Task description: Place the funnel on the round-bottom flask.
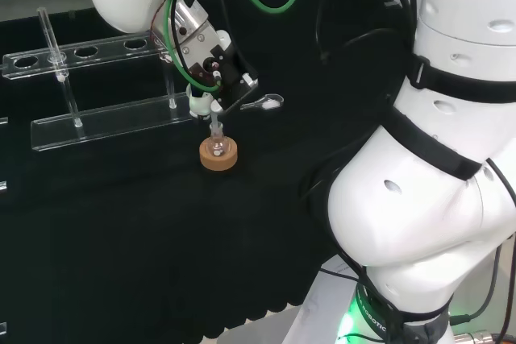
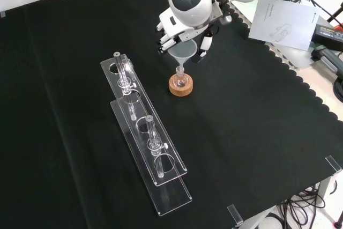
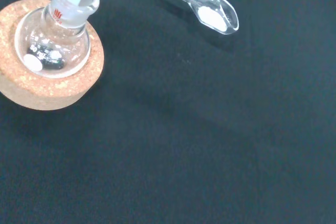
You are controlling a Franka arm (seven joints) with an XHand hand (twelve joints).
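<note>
Robot hand (image 2: pixel 185 35) has fingers curled round funnel (image 2: pixel 184 52) cone, held upright so stem points down. Funnel stem sits inside neck of round-bottom flask (image 3: pixel 52 45), as your wrist view shows. Flask rests in cork ring (image 2: pixel 180 85) on bench (image 2: pixel 257 132), which keeps round base from rolling. Judgement: funnel entered, not released; you should confirm seating before opening. Scoop (image 3: pixel 207 11) lies apart, clear of work.
</note>
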